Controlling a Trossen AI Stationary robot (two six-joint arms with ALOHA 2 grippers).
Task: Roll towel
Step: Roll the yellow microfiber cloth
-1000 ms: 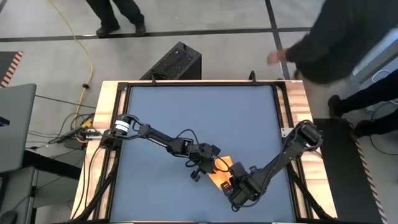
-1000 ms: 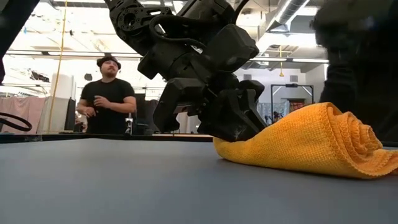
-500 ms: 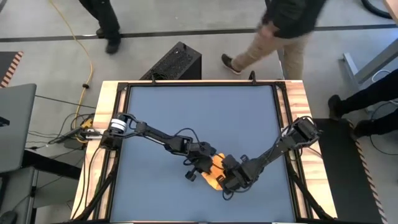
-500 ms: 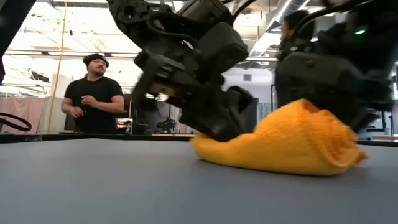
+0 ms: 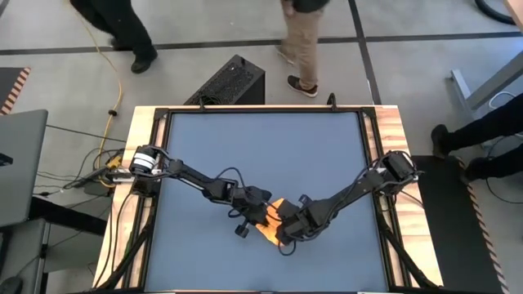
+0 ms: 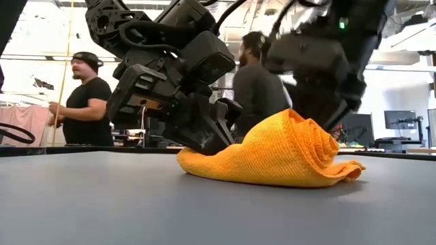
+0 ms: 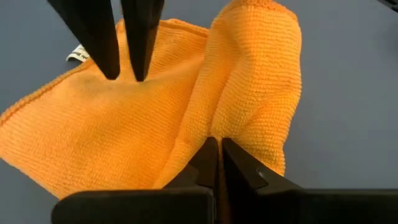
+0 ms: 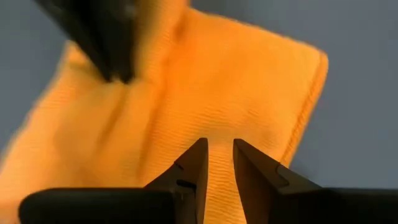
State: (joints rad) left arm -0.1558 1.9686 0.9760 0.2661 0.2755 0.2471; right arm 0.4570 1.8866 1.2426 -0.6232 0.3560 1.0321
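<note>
- The towel [image 5: 272,226] lay on the blue worktop [image 5: 261,147], nearer the front edge than the back and about midway between the side edges.
- In the low view the towel [image 6: 272,153] was partly rolled: a coil showed at one end, and a flat flap trailed away from the left arm.
- A small white tag [image 7: 77,53] showed at one edge of the towel in the left wrist view.
- Left gripper [image 7: 217,152] was clenched, fingertips together and pinching a fold of the towel at the base of the roll.
- Right gripper [image 8: 217,152] hovered just over the towel, fingers a little apart with cloth visible between them; a hold could not be confirmed.
- From above, both arms met over the towel, the left gripper [image 5: 253,219] on one side and the right gripper [image 5: 290,229] on the other.
- Two people [image 6: 253,88] stood in the room beyond the worktop.
</note>
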